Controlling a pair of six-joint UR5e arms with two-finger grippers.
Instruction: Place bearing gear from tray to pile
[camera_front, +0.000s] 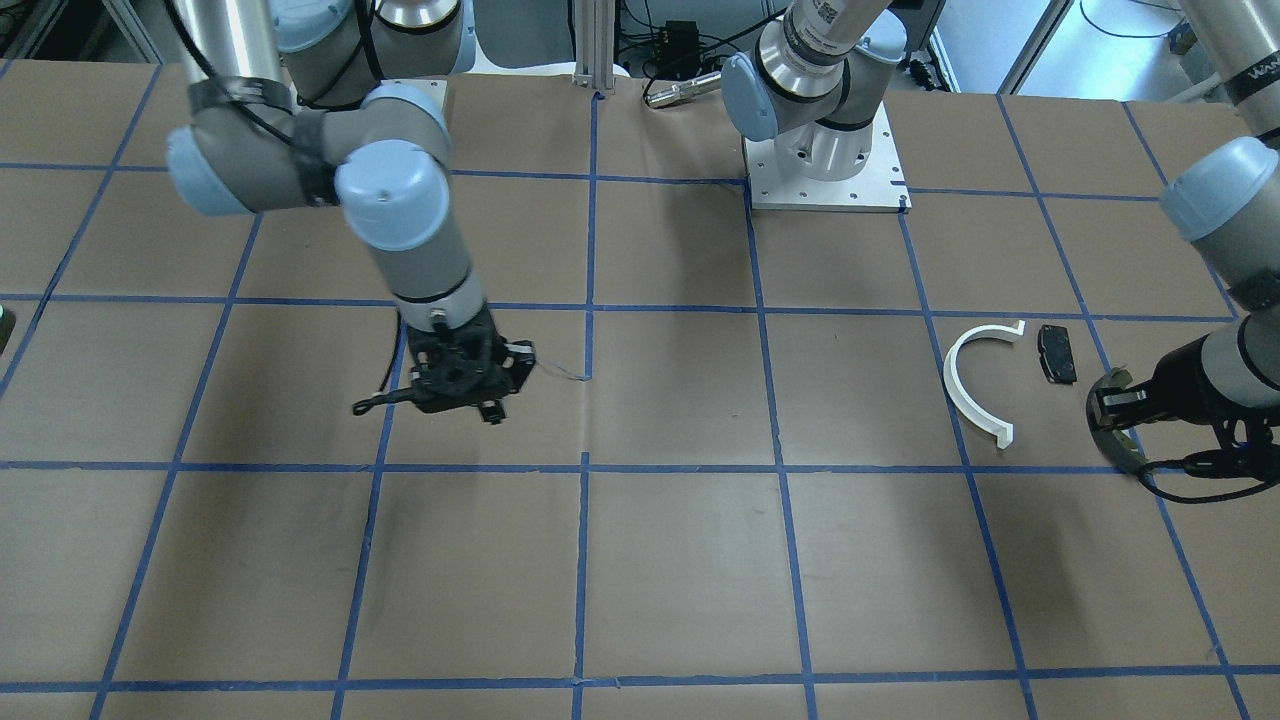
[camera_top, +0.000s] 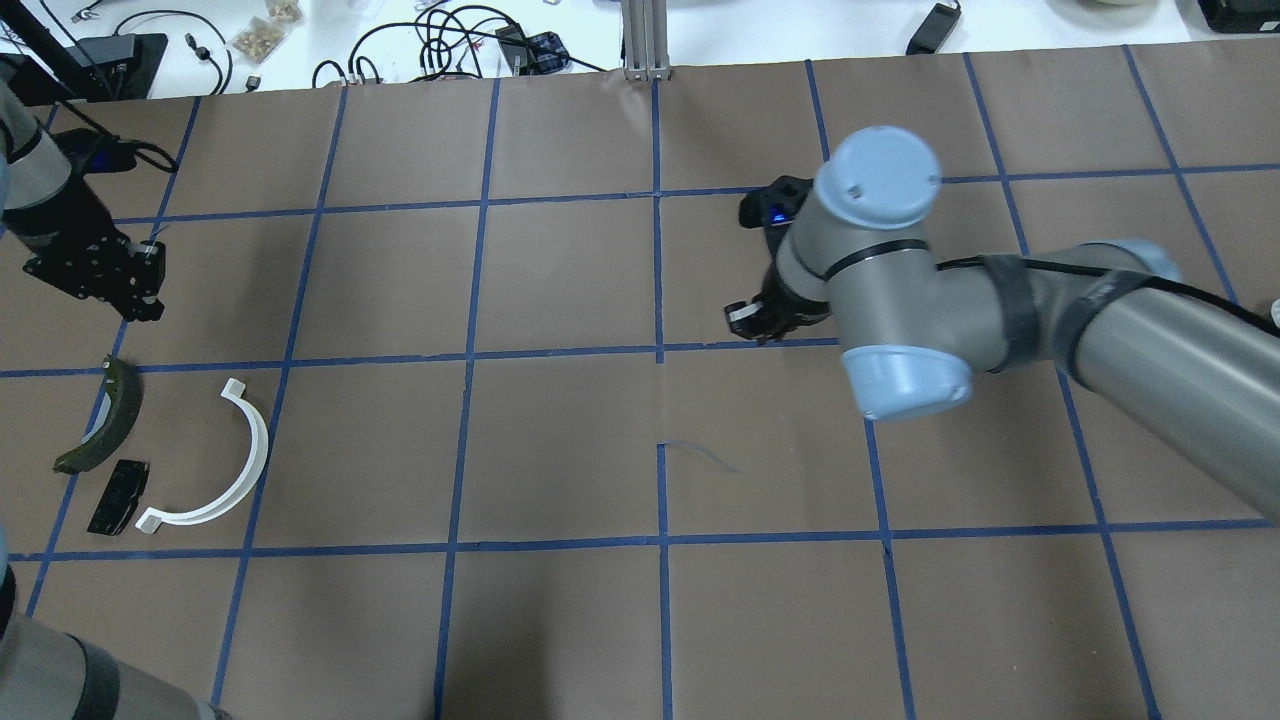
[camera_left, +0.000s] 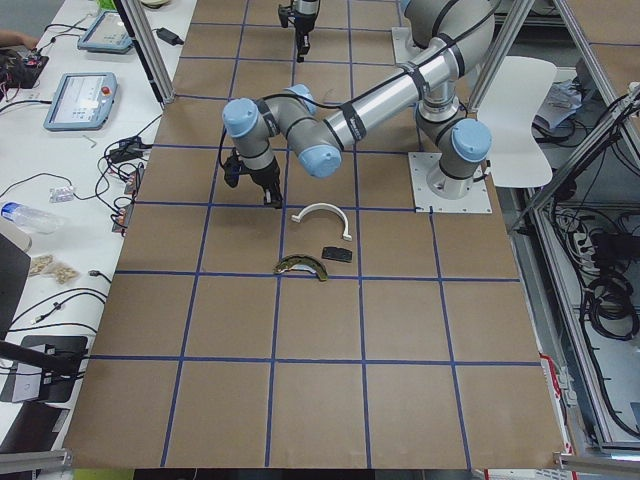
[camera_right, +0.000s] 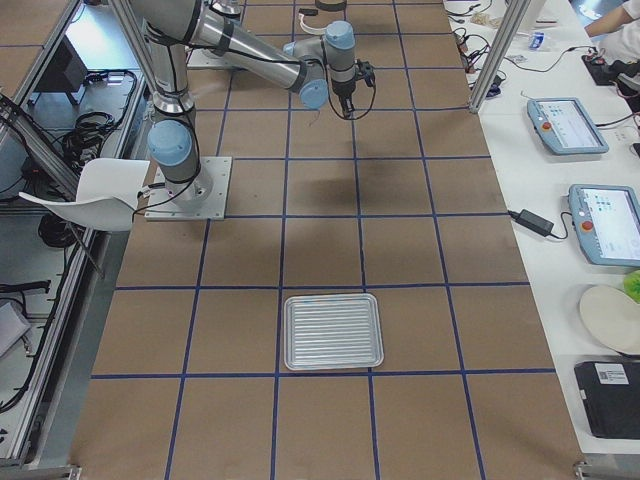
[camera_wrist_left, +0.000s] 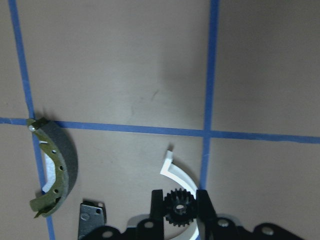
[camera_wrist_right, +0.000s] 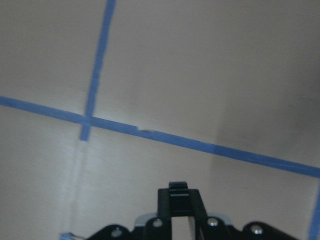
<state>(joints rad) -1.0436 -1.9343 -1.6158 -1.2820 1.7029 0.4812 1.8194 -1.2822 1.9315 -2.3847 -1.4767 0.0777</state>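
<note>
The small black toothed gear (camera_wrist_left: 179, 206) sits between the two black fingers (camera_wrist_left: 157, 204) of the left pincer (camera_wrist_left: 179, 200), which is squeezed in narrow on it. Little teeth stick out all round its rim. The pincer holds it up off the brown paper surface (camera_top: 560, 450), on the far side of the pile from the robot. In the left wrist view the gear shows in front of the thin white plastic half-ring (camera_wrist_left: 176, 172).

The half-ring is a smooth curved strip with a small square tab at each end. Just to the left of its near end lies the flat black pad (camera_top: 118, 495). Further left lies the dark olive curved shoe (camera_top: 105, 420), which looks rough and has a pale inner band with small holes. Thin gaps of bare paper show between the three parts. The shoe lies across one of the blue tape lines (camera_top: 470, 350) that cut the surface into big squares.

Bare paper runs from the pile to the right pincer (camera_wrist_right: 178, 187), which hangs over the middle of the surface, well apart. Its fingertips are closed on a small black part.

The shiny ribbed metal tray (camera_right: 333, 331) lies at the right end of the surface, well apart from the pile. Past the far edge is a white bench with black cables (camera_top: 430, 40).
</note>
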